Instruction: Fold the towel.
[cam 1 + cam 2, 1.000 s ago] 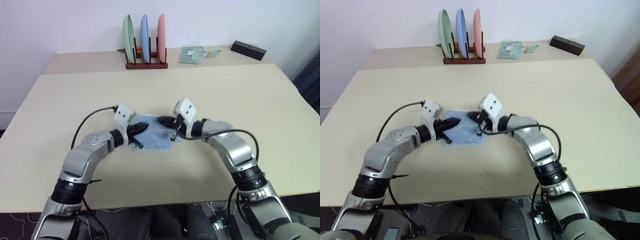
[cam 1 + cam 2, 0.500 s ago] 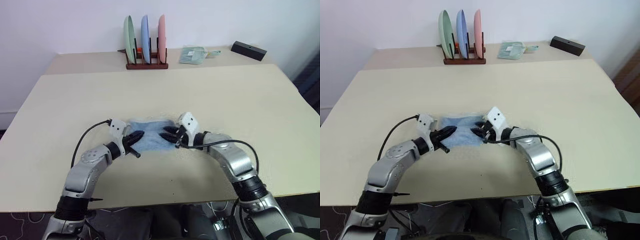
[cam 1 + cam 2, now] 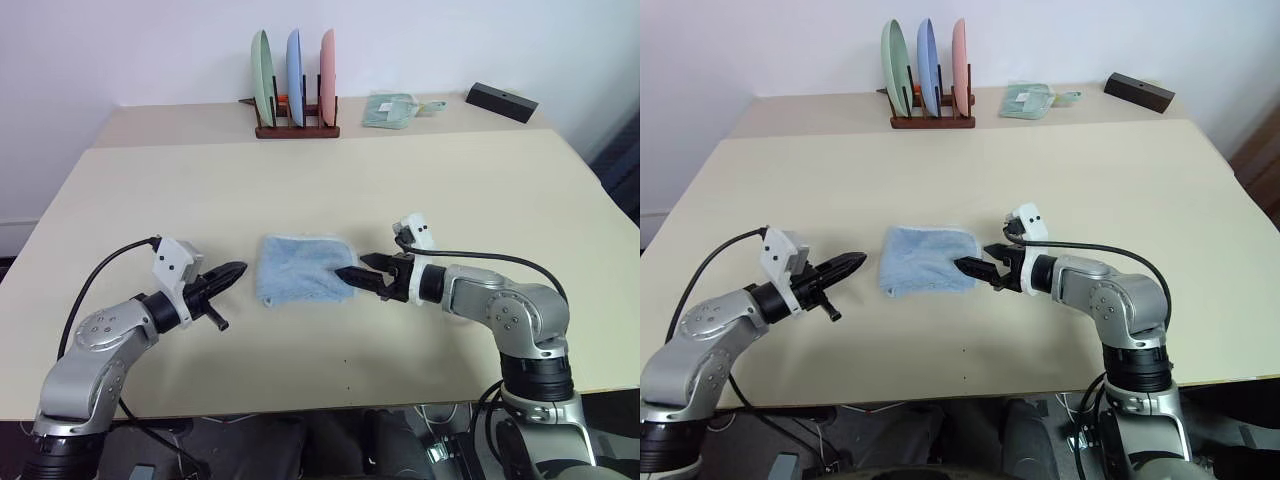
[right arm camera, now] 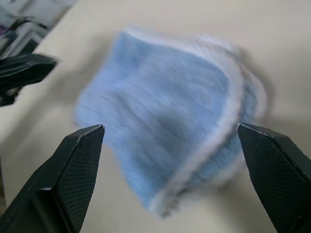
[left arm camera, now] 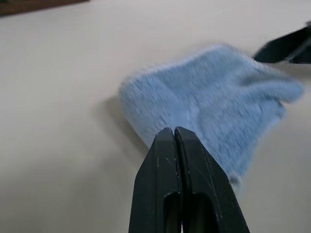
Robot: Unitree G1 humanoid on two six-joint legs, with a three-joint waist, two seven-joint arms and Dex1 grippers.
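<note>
A plain white wall backs 2 beige tables pushed together; the near table point(image 3: 150, 190) carries the work, and along the far one's back edge stand a wooden rack of 3 plates point(image 3: 294, 82), a small pale green cloth point(image 3: 388, 110) and a black box point(image 3: 499, 101).

The left gripper point(image 3: 228, 273) hangs just off the towel's left side, its fingers pressed together and holding nothing. The towel point(image 3: 300, 268) lies alone near the middle of the tabletop, toward the front edge. The right gripper point(image 3: 358, 277) sits at its right edge with jaws spread wide, empty. Both standing clear suggests the fold has been let go.

The towel is a compact, fluffy light blue bundle, layered, with a whitish hem curving along one side.
</note>
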